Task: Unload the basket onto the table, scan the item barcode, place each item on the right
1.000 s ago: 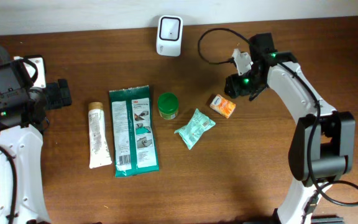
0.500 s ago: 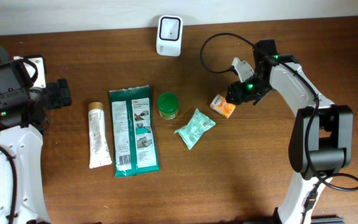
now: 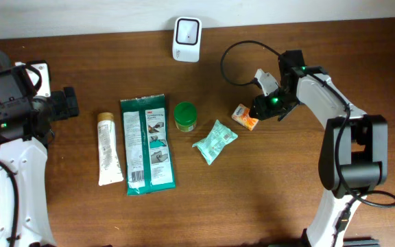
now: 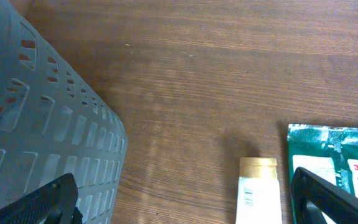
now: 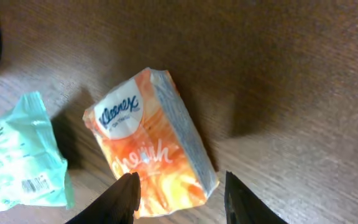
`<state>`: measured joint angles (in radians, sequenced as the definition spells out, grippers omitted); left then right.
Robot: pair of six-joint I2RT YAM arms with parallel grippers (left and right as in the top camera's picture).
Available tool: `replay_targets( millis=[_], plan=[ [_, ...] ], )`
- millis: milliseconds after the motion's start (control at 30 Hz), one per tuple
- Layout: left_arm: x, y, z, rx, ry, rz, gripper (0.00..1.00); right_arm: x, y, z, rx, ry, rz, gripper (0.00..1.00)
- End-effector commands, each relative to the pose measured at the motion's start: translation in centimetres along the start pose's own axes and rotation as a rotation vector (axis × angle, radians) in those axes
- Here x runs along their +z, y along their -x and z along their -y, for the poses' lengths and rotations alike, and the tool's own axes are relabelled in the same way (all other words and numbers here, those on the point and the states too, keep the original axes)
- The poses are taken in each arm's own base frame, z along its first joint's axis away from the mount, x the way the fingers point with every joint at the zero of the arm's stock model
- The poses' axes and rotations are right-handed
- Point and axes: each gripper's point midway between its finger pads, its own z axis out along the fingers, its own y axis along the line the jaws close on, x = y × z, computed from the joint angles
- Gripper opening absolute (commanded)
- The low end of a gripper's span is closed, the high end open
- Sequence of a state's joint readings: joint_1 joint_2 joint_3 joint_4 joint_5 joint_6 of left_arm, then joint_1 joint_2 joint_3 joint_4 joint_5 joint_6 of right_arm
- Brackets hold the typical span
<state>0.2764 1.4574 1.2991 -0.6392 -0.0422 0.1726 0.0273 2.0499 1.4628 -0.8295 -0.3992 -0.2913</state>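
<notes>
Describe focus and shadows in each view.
Overhead: even light, sharp, only faint shadows. Left wrist: wood grain crisp, grey perforated plastic basket soft. Right wrist: orange Kleenex tissue pack sharp, dark shadow beside it, right gripper fingertips blurred.

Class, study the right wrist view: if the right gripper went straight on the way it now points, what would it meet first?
Most likely the orange Kleenex tissue pack, lying on the table directly ahead of the right gripper, partly between its fingers; exact depth is unclear.

The left arm [image 3: 19, 178] and right arm [image 3: 324, 92] are cased in white; a black cable [image 3: 223, 58] is looped by the right end effector [image 3: 256, 113].
</notes>
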Motion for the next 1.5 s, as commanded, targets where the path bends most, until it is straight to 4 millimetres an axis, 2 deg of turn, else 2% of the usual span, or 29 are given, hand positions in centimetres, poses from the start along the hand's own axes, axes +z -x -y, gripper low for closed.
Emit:
replay_targets(
  millis=[0,67,333,433,500,700,733,800,833,900,933,1000,1133,1233,1267,1467],
  plan=[
    [-0.8,0.8,-0.4,0.001,0.011,0.029,0.99,1.8,-1.2,0.2,0.041,0.02,-0.013,0.42],
    [-0.8,0.8,-0.4,0.001,0.011,0.029,0.99,2.2,-1.7,0.2,0.057,0.022,-0.019,0.41],
    [-0.8,0.8,-0.4,0.001,0.011,0.029,0.99,2.3,-3.1,-0.4,0.282,0.04,-0.074,0.14],
    [-0.8,0.8,-0.4,0.001,0.011,0.028,0.99,2.3,-3.4,-0.5,0.316,0.041,-0.088,0.12],
    [-0.8,0.8,-0.4,0.001,0.011,0.029,0.99,2.3,-3.5,-0.5,0.317,0.042,-0.091,0.06],
    [-0.8,0.8,-0.4,0.001,0.011,0.028,0.99,2.2,-4.3,-0.9,0.373,0.05,-0.127,0.04],
    [-0.8,0.8,-0.4,0.001,0.011,0.029,0.99,2.1,-4.1,-1.6,0.36,0.093,-0.12,0.04],
    [-0.8,0.8,-0.4,0.001,0.011,0.029,0.99,0.5,-2.5,-5.0,0.259,0.327,-0.048,0.04],
    [-0.8,0.8,-0.4,0.001,0.011,0.029,0.99,-0.7,-1.8,-5.9,0.251,0.395,-0.01,0.04],
    [-0.8,0.8,-0.4,0.001,0.011,0.029,0.99,-2.9,-0.8,-6.6,0.256,0.476,0.056,0.04],
    [-0.8,0.8,-0.4,0.001,0.011,0.029,0.99,-4.8,-0.2,-7.4,0.238,0.544,0.106,0.04],
    [-0.8,0.8,-0.4,0.001,0.011,0.029,0.99,-7.2,0.0,-8.4,0.212,0.625,0.158,0.04],
    [-0.8,0.8,-0.4,0.001,0.011,0.029,0.99,-10.5,0.4,-10.4,0.214,0.757,0.213,0.04],
    [-0.8,0.8,-0.4,0.001,0.011,0.029,0.99,-13.5,1.0,-12.7,0.222,0.933,0.264,0.04],
    [-0.8,0.8,-0.4,0.001,0.011,0.029,0.99,-14.3,1.1,-13.2,0.231,0.98,0.274,0.04],
    [-0.8,0.8,-0.4,0.001,0.011,0.029,0.99,-15.6,0.0,-14.8,0.224,1.044,0.273,0.04]
  ],
)
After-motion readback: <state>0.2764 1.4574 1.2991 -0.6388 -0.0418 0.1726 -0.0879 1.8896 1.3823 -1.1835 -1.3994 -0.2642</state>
